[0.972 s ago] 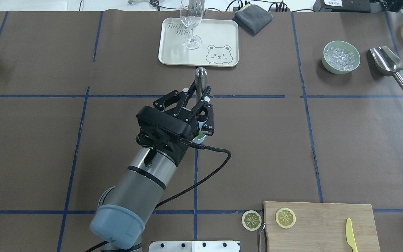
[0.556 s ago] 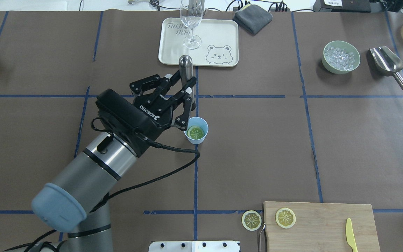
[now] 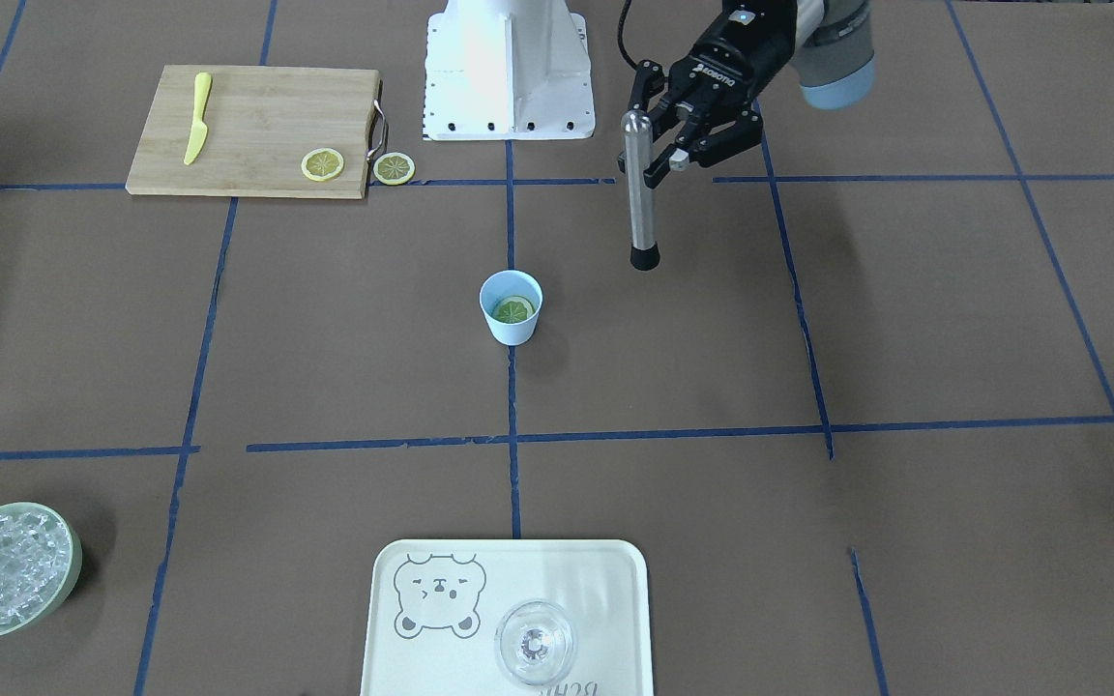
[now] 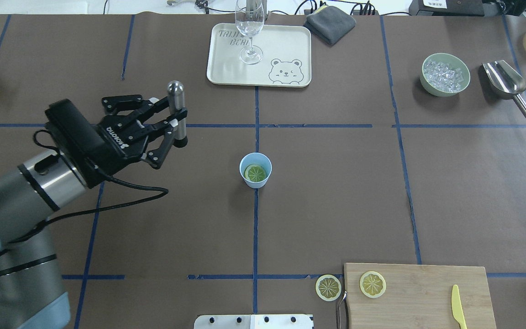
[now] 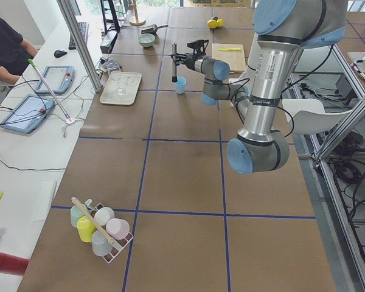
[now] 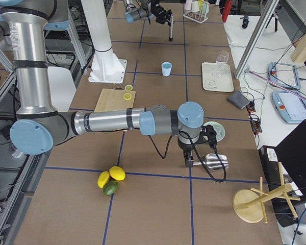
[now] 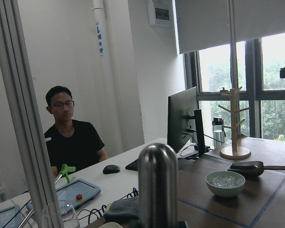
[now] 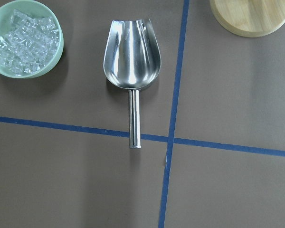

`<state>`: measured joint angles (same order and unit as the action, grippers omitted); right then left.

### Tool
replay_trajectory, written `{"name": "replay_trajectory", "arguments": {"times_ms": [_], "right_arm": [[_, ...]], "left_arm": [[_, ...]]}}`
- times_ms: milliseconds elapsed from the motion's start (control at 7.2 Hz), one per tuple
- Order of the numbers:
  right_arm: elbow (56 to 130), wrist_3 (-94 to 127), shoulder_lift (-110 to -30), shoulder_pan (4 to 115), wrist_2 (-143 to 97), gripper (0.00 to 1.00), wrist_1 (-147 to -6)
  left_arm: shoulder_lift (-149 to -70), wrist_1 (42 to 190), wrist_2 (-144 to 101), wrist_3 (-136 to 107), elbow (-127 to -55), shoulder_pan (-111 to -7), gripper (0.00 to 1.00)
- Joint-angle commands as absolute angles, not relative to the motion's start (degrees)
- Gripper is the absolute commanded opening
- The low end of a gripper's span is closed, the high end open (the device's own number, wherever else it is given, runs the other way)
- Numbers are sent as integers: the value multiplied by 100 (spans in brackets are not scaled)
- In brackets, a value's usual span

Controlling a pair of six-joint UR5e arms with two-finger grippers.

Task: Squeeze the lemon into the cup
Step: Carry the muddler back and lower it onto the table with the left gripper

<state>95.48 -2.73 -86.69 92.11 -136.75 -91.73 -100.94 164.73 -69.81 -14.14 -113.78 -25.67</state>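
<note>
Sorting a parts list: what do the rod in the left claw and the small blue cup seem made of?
Silver dome-topped rod: likely polished steel, mirror-bright highlights; its black tip may be rubber. Small light-blue tapered cup: probably matte plastic, even colour, no glare.

Lemon slice lying inside the upright light-blue cup

The cup [image 4: 265,163], small, tapered, without a handle and with plain matte walls, stands upright with its mouth open on the brown surface [image 4: 336,192], over a blue tape line near the middle. The lemon slice [image 4: 256,172], thin and round with greenish segmented flesh, lies nearly flat at the bottom, narrower than the mouth.
</note>
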Motion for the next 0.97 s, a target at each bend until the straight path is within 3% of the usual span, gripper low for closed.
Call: {"name": "replay_trajectory", "arguments": {"times_ms": [0,556,833], "right_arm": [[9729,-272,-8745,9211,-13702,100,-9176],[9720,-264,-8833,9211,-13842,100,-9237],[9790,-272,-8859,9211,-14089,100,-9202]], "left_arm": [[-9223,16453,-7740,-1581,-11828,-2925,0],[-9018,14779,-10479,-2563,-12041,-4541,0],[-8232,14722,-10863,-3233,-11945,-4553,0]]}}
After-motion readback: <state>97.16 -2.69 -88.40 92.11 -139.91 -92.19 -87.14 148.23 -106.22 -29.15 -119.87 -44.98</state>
